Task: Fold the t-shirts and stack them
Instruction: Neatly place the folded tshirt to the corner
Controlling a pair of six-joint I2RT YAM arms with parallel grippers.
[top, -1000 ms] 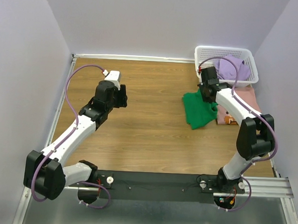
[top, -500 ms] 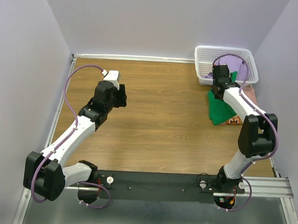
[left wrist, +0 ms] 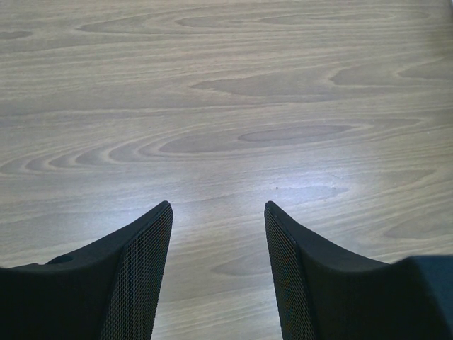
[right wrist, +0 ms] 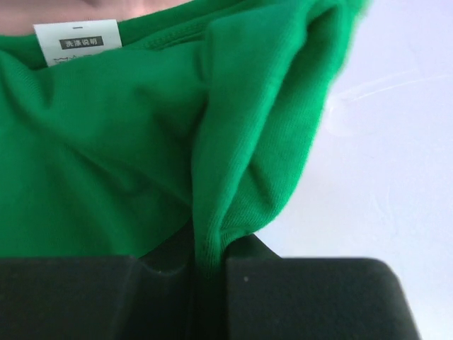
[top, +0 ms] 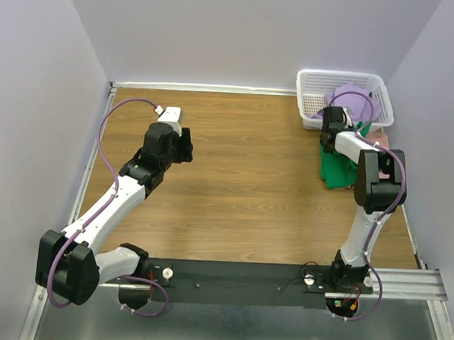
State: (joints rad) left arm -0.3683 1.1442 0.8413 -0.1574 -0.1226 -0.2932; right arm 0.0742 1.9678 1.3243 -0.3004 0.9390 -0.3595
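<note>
The right gripper (right wrist: 209, 261) pinches a fold of the green t-shirt (top: 338, 171), holding it against the pink t-shirt (top: 382, 138) beside the basket (top: 342, 74), probably for stacking. The left gripper (left wrist: 218, 209) hovers over the wooden table (left wrist: 226, 85), fingers spread and empty.

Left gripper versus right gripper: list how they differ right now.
The left gripper stands open; the right gripper is shut. The left gripper holds nothing, over bare table; the right gripper pinches a fold of the green shirt. The left gripper is on the table's left side; the right gripper is near the white basket. Both have black fingers.
</note>
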